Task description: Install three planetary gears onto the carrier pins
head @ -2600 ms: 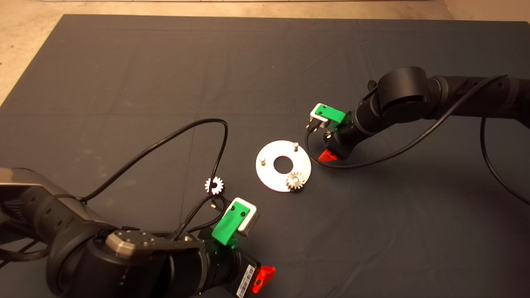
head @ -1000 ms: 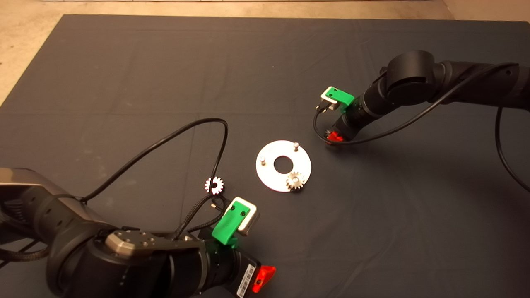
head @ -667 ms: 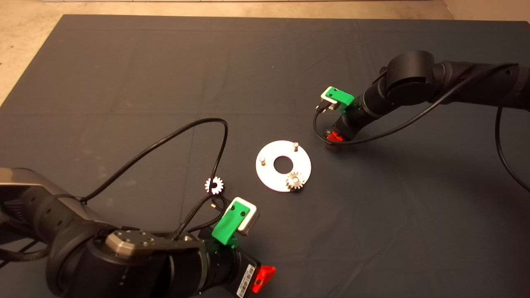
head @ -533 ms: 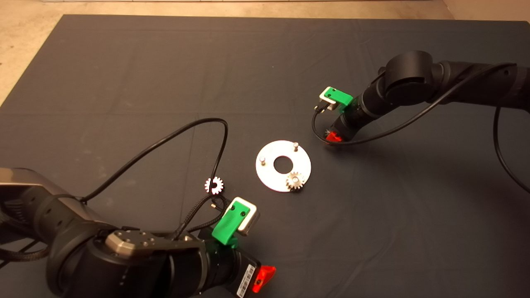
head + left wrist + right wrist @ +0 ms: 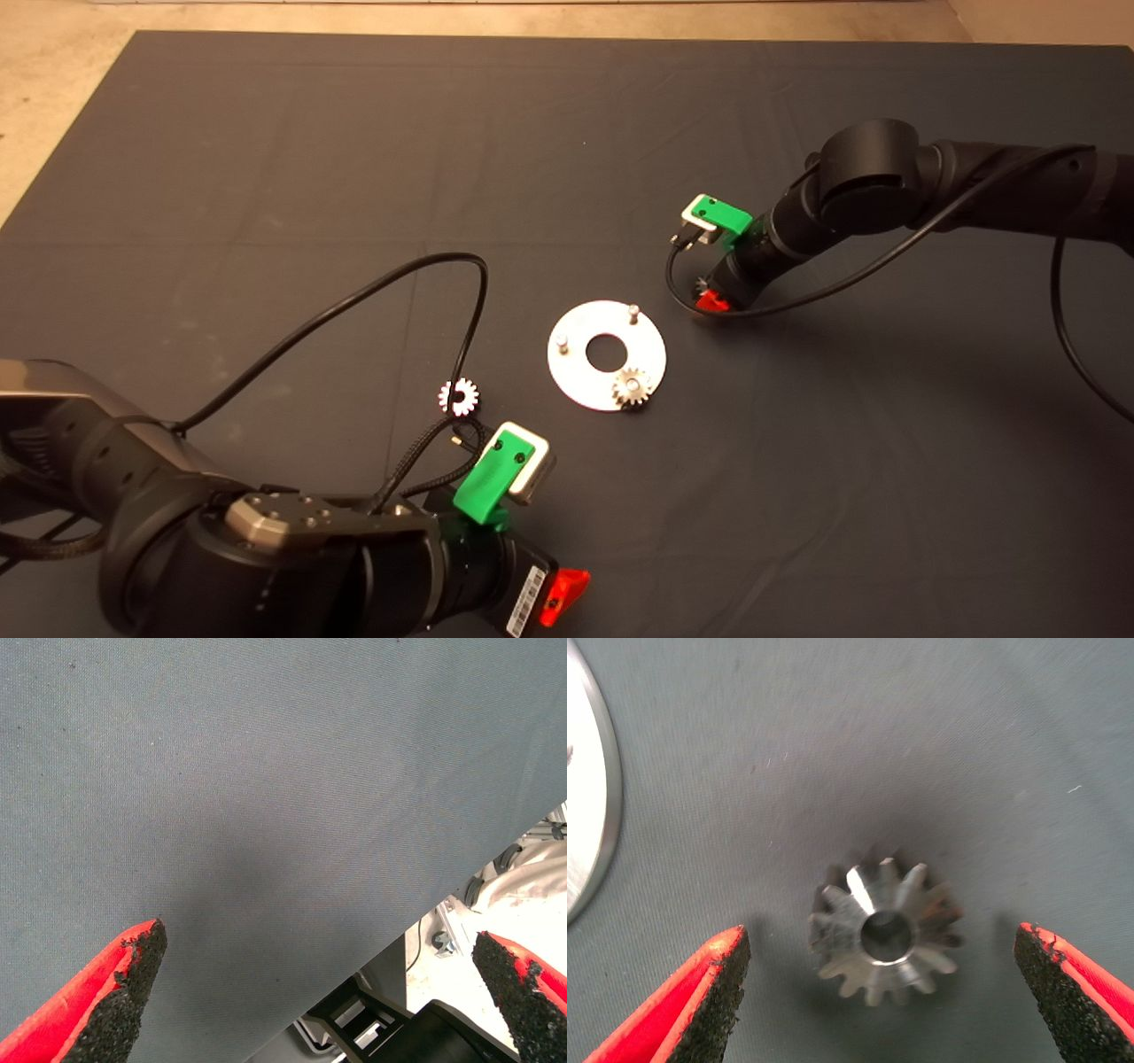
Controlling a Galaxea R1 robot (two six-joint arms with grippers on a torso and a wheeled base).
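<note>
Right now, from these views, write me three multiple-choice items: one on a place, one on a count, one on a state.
1. Where does the gear under the right tool lie?
A. on the mat beside the disc
B. on a pin
C. inside the disc's centre hole

2. How many carrier pins stand bare?
A. none
B. one
C. two

3. How is the right tool?
A. shut on a gear
B. open, fingers either side of a gear
C. shut, holding nothing

Answers:
1 A: the gear rests on the mat, off the disc.
2 C: only one pin carries a seated gear.
3 B: the right tool has gaps on both sides of the gear.
</note>
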